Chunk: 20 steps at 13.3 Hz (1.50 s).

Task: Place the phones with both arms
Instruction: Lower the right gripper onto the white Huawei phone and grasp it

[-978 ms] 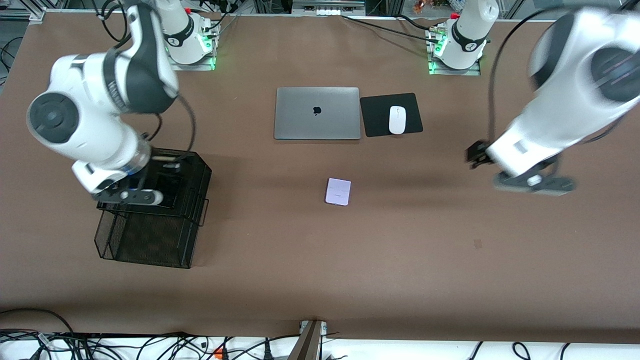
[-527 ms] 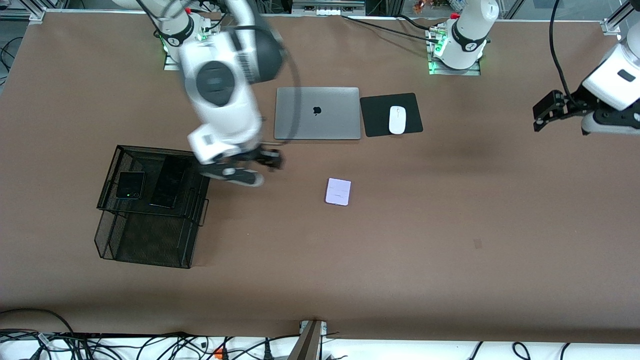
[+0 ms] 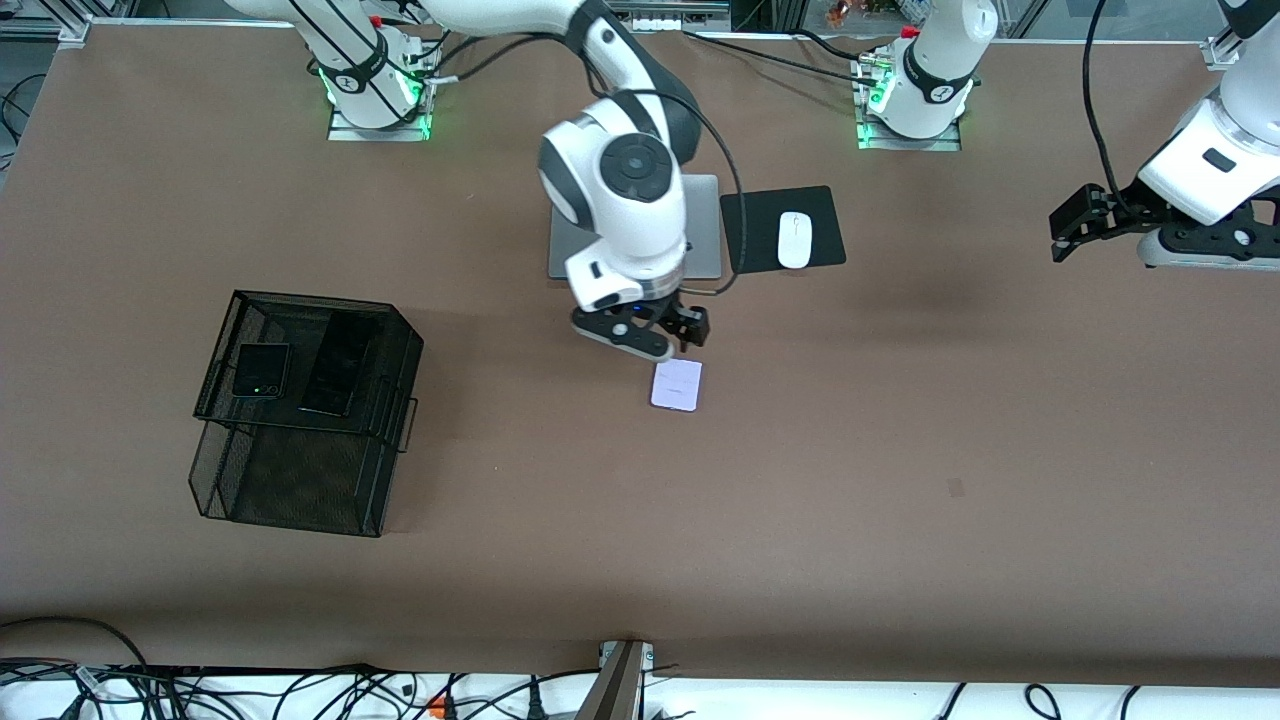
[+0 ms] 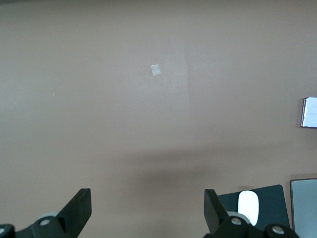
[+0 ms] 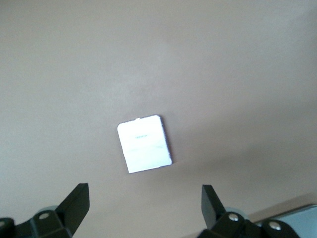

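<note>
A small pale lavender phone [image 3: 676,384] lies flat on the brown table near its middle, nearer the front camera than the laptop. My right gripper [image 3: 688,335] hangs open just above that phone's laptop-side edge. In the right wrist view the phone [image 5: 144,144] shows a little ahead of the open right gripper [image 5: 143,191]. A black flip phone [image 3: 261,370] and a long black slab phone [image 3: 340,365] lie on the top shelf of a black wire basket [image 3: 395,395]. My left gripper [image 3: 1062,232] waits open and empty over the left arm's end of the table, its open jaws [image 4: 147,198] over bare table.
A closed grey laptop [image 3: 705,225] lies partly under the right arm. Beside it a white mouse [image 3: 795,240] sits on a black pad [image 3: 750,235]. The left wrist view shows the mouse [image 4: 249,206] and the lavender phone [image 4: 310,112].
My right arm has swung from over the basket to above the lavender phone. The two black phones now show on the basket shelf. My left arm has drawn back toward its table end.
</note>
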### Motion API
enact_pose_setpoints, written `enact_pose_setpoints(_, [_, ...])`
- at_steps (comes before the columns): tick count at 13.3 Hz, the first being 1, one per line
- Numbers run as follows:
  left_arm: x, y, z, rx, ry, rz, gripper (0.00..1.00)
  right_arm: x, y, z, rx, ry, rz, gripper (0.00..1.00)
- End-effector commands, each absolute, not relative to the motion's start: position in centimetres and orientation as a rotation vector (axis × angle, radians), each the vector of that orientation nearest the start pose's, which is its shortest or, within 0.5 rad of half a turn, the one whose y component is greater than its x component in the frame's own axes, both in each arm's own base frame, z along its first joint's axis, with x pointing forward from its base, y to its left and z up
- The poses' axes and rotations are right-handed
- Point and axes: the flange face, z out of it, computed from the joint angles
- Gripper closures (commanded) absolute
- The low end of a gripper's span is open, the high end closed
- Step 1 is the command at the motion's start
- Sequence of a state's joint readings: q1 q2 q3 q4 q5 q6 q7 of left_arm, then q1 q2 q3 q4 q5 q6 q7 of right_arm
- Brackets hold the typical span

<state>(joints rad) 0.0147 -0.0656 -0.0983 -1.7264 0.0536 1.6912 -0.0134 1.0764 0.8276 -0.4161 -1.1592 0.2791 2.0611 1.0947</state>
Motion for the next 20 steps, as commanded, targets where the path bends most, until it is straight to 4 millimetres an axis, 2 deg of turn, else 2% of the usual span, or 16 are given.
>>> enact_pose_setpoints(1, [54.1, -4.5, 60.4, -3.087, 0.109, -0.075, 0.0, 53.1, 57.5, 28.9, -2.978, 0.648, -0.223, 0.0])
enact_pose_setpoints(3, [54.4, -4.6, 60.7, -3.088, 0.114, -0.084, 0.0, 52.7, 58.4, 26.0, -2.965, 0.647, -0.258, 0.0])
enact_pose_setpoints(7, [54.8, -4.2, 60.6, -3.089, 0.104, -0.084, 0.0, 52.6, 58.7, 21.9, -2.955, 0.624, -0.3, 0.0])
enact_pose_setpoints(13, [54.7, -3.8, 60.5, -3.089, 0.094, -0.07, 0.0, 52.4, 58.7, 18.4, -2.964, 0.571, -0.351, 0.0])
enact_pose_setpoints(18, [54.6, -4.0, 60.6, -3.089, 0.099, -0.07, 0.0, 52.2, 58.8, 17.0, -2.975, 0.523, -0.395, 0.0])
enact_pose_setpoints(19, [54.7, -4.0, 60.5, -3.089, 0.099, -0.067, 0.0, 52.2, 58.8, 16.8, -2.982, 0.51, -0.394, 0.24])
enact_pose_setpoints(20, [54.6, -4.0, 60.7, -3.089, 0.099, -0.074, 0.0, 52.2, 58.8, 17.1, -2.988, 0.499, -0.389, 0.63])
